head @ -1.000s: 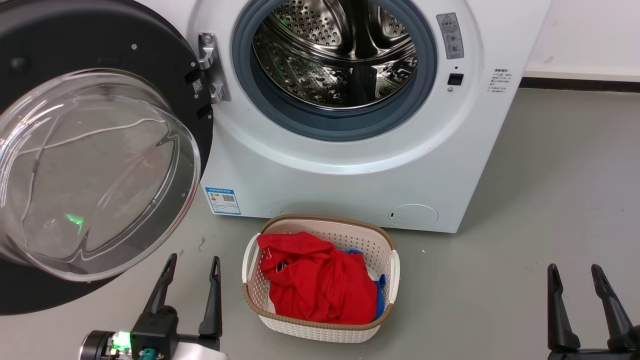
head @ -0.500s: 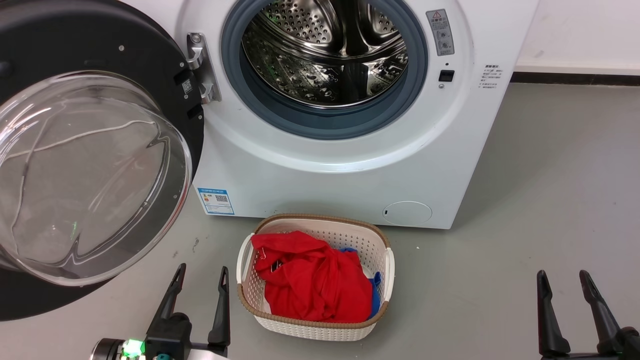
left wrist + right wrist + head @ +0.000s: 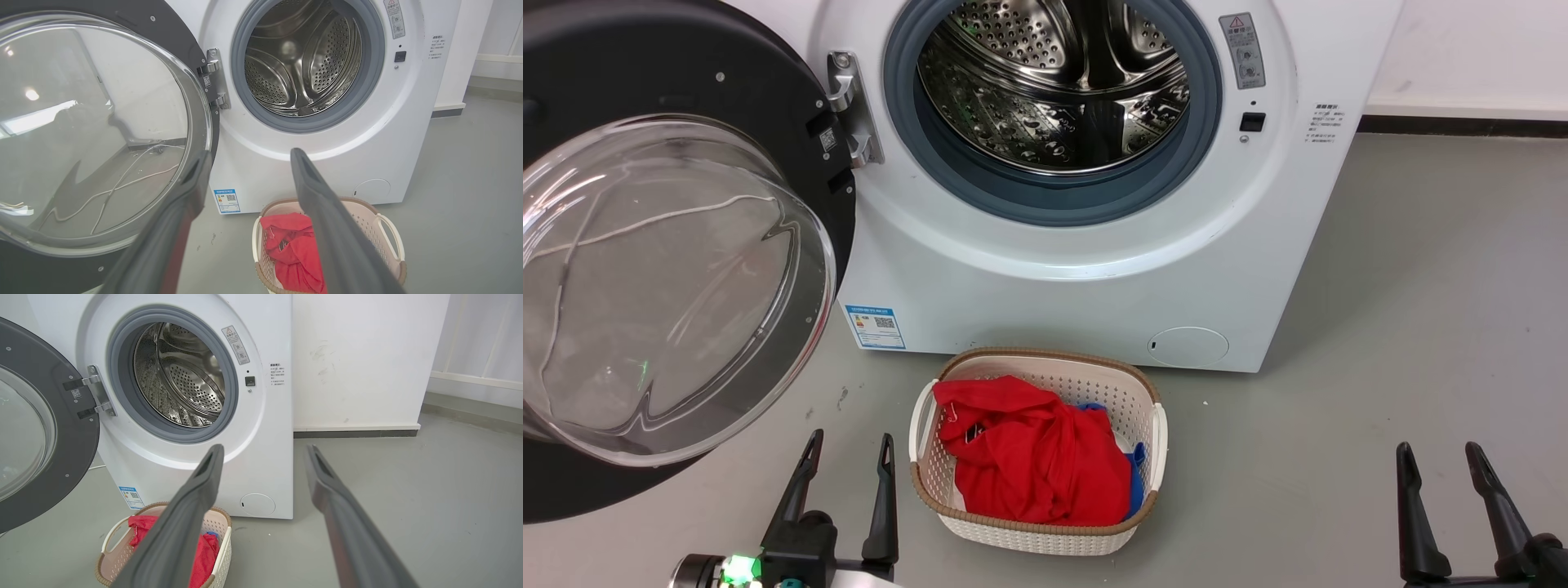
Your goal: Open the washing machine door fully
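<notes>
The white washing machine (image 3: 1078, 278) stands ahead with its steel drum (image 3: 1054, 90) exposed. Its round black door (image 3: 719, 90), with a bulging clear glass bowl (image 3: 662, 286), is swung wide out to the left on a metal hinge (image 3: 849, 106). My left gripper (image 3: 849, 445) is open, low at the bottom left, below the door's glass and touching nothing. My right gripper (image 3: 1436, 453) is open at the bottom right, over bare floor. The door (image 3: 81, 122) takes up the left half of the left wrist view and the left edge (image 3: 41, 428) of the right wrist view.
A white woven basket (image 3: 1152, 433) with a brown rim sits on the grey floor just before the machine, holding red cloth (image 3: 1029, 457) and some blue. A white wall (image 3: 359, 359) with a dark skirting runs to the machine's right. A thin white cable shows through the glass.
Over the last second the head camera has shifted, so the whole scene sits slightly left and higher. Since half a second ago almost nothing has moved; both grippers stay open.
</notes>
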Robot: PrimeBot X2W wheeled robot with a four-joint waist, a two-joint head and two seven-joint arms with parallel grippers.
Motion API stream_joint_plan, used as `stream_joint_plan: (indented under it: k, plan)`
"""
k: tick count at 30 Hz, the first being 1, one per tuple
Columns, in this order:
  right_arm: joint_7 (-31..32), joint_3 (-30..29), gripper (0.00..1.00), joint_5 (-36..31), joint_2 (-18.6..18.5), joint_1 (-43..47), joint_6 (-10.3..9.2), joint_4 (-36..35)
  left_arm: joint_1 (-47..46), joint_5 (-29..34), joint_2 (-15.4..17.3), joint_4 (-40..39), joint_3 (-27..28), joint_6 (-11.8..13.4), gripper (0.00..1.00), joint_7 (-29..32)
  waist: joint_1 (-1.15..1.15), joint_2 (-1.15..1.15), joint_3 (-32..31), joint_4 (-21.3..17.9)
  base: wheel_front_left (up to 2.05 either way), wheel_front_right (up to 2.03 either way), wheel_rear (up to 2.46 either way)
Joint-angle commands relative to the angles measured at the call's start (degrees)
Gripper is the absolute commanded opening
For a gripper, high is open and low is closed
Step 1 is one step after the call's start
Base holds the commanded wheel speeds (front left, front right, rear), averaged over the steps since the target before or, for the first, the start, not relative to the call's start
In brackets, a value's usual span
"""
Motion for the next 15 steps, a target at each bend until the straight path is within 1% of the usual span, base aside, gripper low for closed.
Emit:
stream_joint_plan:
  k: [1, 8, 9, 12, 15]
  plan:
    - [-0.12, 0.06, 1.00, -0.21, 0.08, -0.11, 0.01, -0.22, 0.41, -0.38, 0.35, -0.11, -0.13, 0.13, 1.00, 0.13, 0.00, 0.00, 0.01, 0.00, 0.00, 0.00, 0.00]
    - [-0.12, 0.22, 1.00, -0.37, 0.08, -0.12, 0.01, -0.39, 0.40, -0.55, 0.72, -0.19, -0.22, 0.62, 1.00, 0.13, 0.00, 0.00, 0.15, -0.03, 0.00, 0.00, 0.00]
    - [0.00, 0.20, 0.00, -0.06, 0.00, 0.01, 0.01, -0.07, 0.09, -0.41, 0.50, 0.13, -0.17, 0.31, 0.00, -0.02, 0.00, 0.00, 0.15, -0.03, 0.00, 0.00, 0.00]
    - [0.08, 0.31, 0.00, 0.03, 0.07, 0.25, 0.00, 1.53, 0.67, -0.50, 0.22, 1.69, -0.36, 0.15, 0.00, -0.01, 0.00, 0.00, 0.16, -0.04, 0.00, 0.00, 0.00]
    - [0.61, 0.59, 0.00, 3.40, -0.03, -0.22, 0.01, 1.98, 0.51, -4.12, 0.17, 1.83, -0.18, -0.23, 0.00, 0.54, 0.00, 0.00, 0.16, -0.12, 0.00, 0.00, 0.00]
